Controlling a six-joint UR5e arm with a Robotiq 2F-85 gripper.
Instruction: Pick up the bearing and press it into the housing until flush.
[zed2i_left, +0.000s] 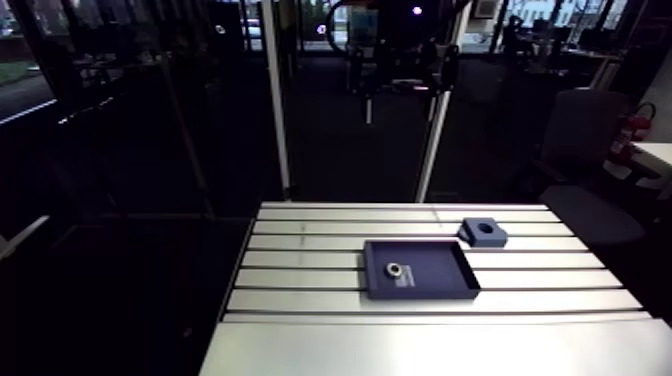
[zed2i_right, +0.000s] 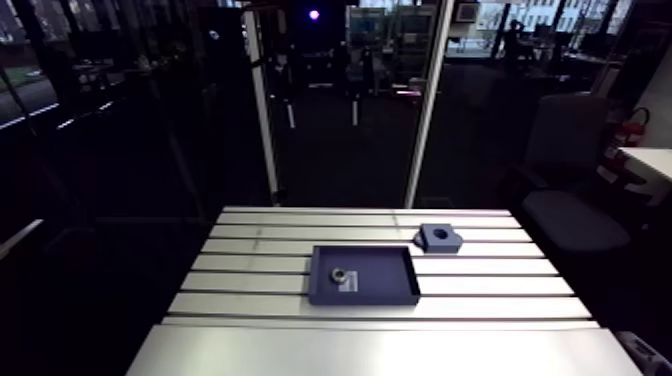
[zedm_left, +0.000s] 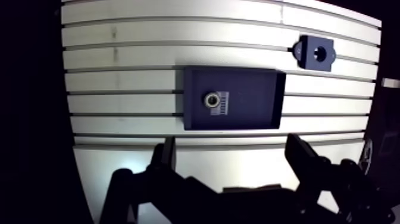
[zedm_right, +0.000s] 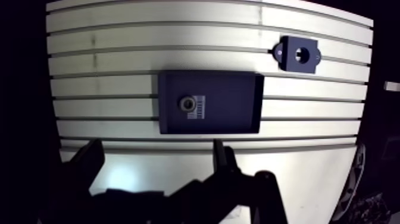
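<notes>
**Bearing in the tray, gripper empty**

The gripper (zedm_left: 231, 144) hangs up off the counter (zedm_left: 119, 59), its two fingers spread wide with nothing between them. The bearing (zedm_left: 211, 99) lies flat in a shallow dark blue tray (zedm_left: 262, 101), over toward one side, just beside a small striped label (zedm_left: 224, 101). The housing (zedm_left: 314, 53), a dark block with a round hole on top, sits on the counter outside the tray, near a corner of it but not touching. Both are ahead of the gripper.
</notes>
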